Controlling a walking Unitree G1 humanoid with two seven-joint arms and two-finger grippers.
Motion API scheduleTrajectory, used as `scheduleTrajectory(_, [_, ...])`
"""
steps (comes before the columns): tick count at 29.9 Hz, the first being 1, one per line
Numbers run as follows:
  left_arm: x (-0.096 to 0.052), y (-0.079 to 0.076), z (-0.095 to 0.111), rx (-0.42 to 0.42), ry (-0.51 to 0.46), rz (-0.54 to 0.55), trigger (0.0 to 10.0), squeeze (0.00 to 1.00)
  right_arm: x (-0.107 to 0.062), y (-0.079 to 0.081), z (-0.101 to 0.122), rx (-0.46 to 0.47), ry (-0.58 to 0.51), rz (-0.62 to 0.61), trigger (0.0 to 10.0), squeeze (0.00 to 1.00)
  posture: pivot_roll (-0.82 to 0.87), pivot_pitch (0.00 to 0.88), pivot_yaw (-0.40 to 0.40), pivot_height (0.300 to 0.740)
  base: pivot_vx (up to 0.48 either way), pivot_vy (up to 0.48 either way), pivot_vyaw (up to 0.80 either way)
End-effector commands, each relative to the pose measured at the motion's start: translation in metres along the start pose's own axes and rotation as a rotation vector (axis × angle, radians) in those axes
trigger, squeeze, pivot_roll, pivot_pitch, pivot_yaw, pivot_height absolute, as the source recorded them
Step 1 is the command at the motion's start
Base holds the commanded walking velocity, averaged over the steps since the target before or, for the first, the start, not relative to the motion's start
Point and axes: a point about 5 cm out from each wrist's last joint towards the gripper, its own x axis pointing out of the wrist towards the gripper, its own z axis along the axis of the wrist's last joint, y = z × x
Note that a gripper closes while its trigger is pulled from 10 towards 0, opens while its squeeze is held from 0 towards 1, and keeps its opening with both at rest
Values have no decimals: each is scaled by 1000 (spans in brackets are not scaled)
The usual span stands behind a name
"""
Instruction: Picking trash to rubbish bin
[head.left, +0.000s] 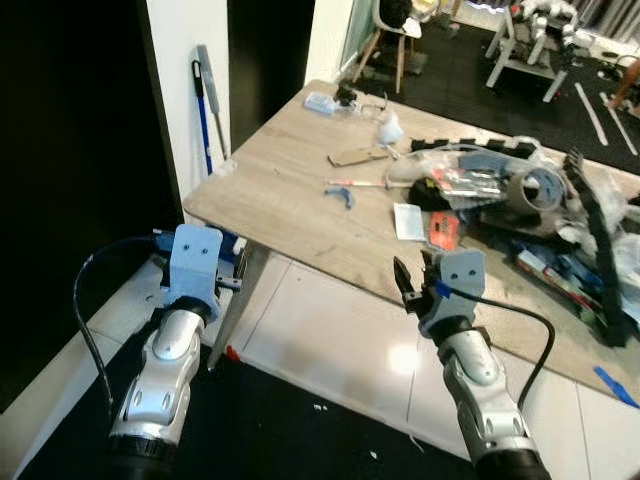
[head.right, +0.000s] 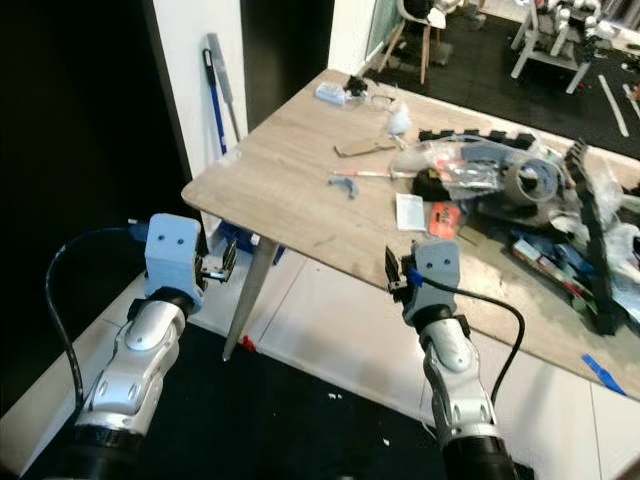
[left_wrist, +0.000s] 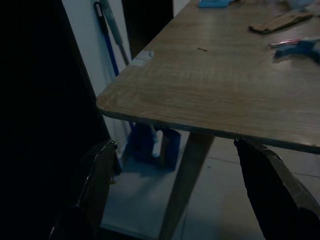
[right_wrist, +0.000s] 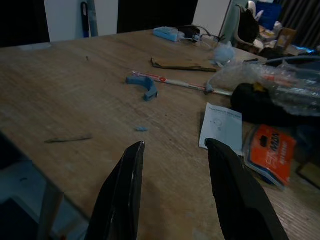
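Trash lies scattered over the bench (head.left: 290, 200), and none of it looks collected yet. Near the middle sits a small white paper (head.left: 408, 221), with an orange packet (head.left: 444, 231) just beside it toward the cluttered end. Farther along the board are a blue plastic clip (head.left: 342, 194), a thin red-and-white stick (head.left: 362, 183) and a scrap of cardboard (head.left: 357, 156). The robot's right end of the bench carries a heap: a clear plastic bag (head.left: 470, 175), a tape roll (head.left: 541, 186), black cable chain (head.left: 600, 250) and assorted packaging. A blue-handled mop (head.left: 204, 110) leans on the white wall by the bench corner.

The right gripper (head.left: 412, 283) hangs at the near edge of the bench, short of the paper, its two fingers parted and nothing between them; the right wrist view looks across the board with the paper and packet just past the fingertips. The left gripper (left_wrist: 180, 195) is held low beside the bench corner, just above the level of the top, its fingers spread wide and empty, aimed at the bench leg and the floor.

No rubbish bin can be made out, so where the trash must go is not clear from here. As I judge it, the task is at its very start: nothing is held, nothing is binned. What remains is the first reach, most likely by the right arm to the paper or packet, then the carry to a bin, and the same again for each further piece.
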Motion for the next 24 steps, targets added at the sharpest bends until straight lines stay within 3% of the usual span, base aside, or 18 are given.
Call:
scheduleTrajectory(1, [-1,-5,-3,-6,10,-13,10000,0,-4,-7,-3,-10,11,-16,10000,0,-14,111,-105,740,300,0,0])
scheduleTrajectory(13, [-2,-6,-3,-3,10,-25,10000,0,-4,-6,-7,47,34,2,10000,0,-14,112,-102,740,301,0,0])
scheduleTrajectory(14, [-2,-6,-3,0,10,-29,10000,0,-4,-6,-7,56,31,7,10000,220,-15,110,-102,740,300,0,0])
scheduleTrajectory(15, [-2,-7,-3,2,10,-32,10000,0,-4,-6,-7,62,28,10,10000,220,-15,110,-102,740,300,0,0])
scheduleTrajectory(16, [-2,-7,-4,4,10,-35,10000,0,-5,-6,-6,68,20,21,10000,1000,-15,109,-102,740,300,0,0])
scheduleTrajectory(24, [-4,-10,-5,20,12,-53,10000,0,-6,-6,-3,73,-2,46,10000,1000,-15,100,-104,740,301,0,0])
